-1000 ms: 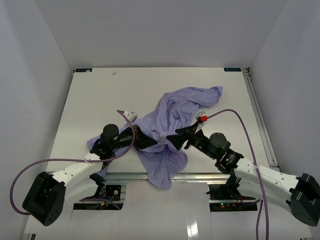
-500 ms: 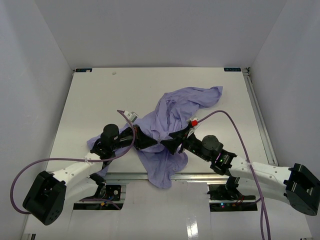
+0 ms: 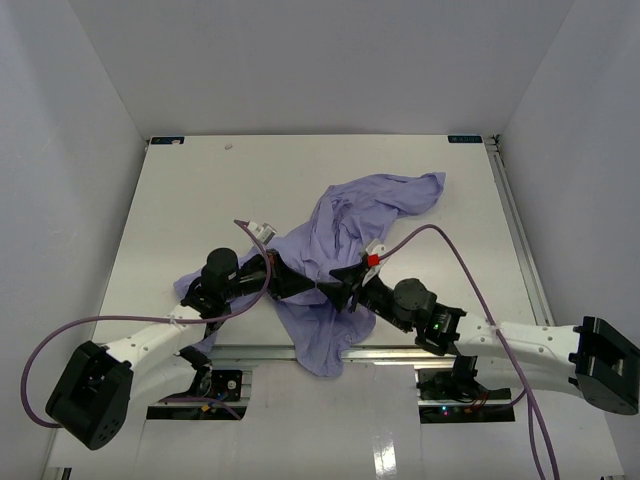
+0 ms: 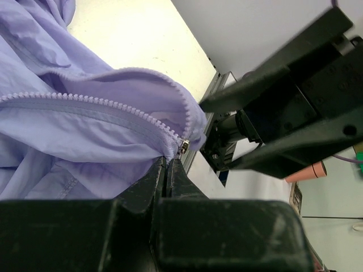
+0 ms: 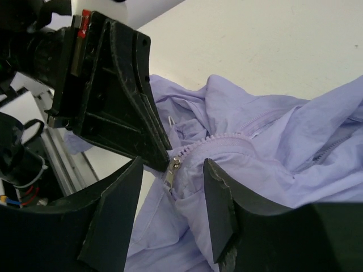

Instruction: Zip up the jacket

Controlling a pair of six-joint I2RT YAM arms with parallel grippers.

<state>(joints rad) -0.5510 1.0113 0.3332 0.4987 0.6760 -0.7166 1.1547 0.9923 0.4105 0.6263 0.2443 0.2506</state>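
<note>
Crumpled lavender jacket (image 3: 345, 225) on the table (image 3: 200, 190), hem overhanging the near edge, zipper (image 4: 85, 105) open.

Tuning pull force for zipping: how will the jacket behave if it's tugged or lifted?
Probably floppy: the jacket lies crumpled in folds and drapes over the table edge. Likely light, being thin cloth. It may bunch toward a tug unless held taut; the left gripper is shut on it beside the zipper pull, which the open right gripper straddles.

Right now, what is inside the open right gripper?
The metal zipper pull of the jacket hangs between the open fingers of the right gripper, touching neither. The left gripper pinches the cloth beside it. Anything under the cloth is hidden.
</note>
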